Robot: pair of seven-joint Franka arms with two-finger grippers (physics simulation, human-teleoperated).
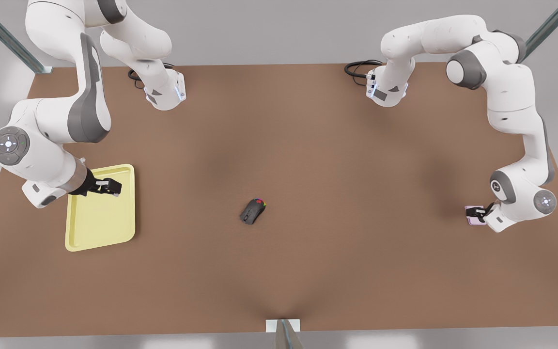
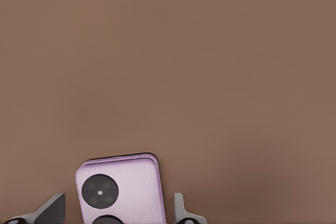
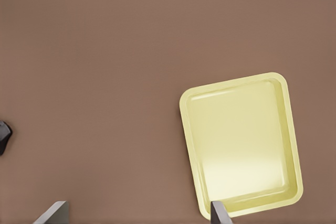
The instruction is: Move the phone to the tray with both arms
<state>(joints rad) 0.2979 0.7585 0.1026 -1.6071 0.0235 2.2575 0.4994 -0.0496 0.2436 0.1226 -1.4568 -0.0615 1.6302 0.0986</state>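
Observation:
The pale lilac phone point(image 1: 474, 222) lies flat on the brown table at the front view's right edge, with a black camera circle showing on it. My left gripper point(image 1: 476, 212) is low over it. In the left wrist view the phone point(image 2: 126, 187) sits between the open fingers point(image 2: 52, 209), with a narrow gap on each side. The pale yellow tray point(image 1: 100, 228) lies at the front view's left. My right gripper point(image 1: 112, 186) hovers open above the tray's far part, holding nothing. In the right wrist view, my right gripper point(image 3: 138, 205) looks down beside the tray point(image 3: 241, 140).
A black computer mouse point(image 1: 253, 211) with coloured lights sits mid-table between the two arms, and its edge point(image 3: 2, 137) shows in the right wrist view. Both arm bases with black cables stand at the table's far edge.

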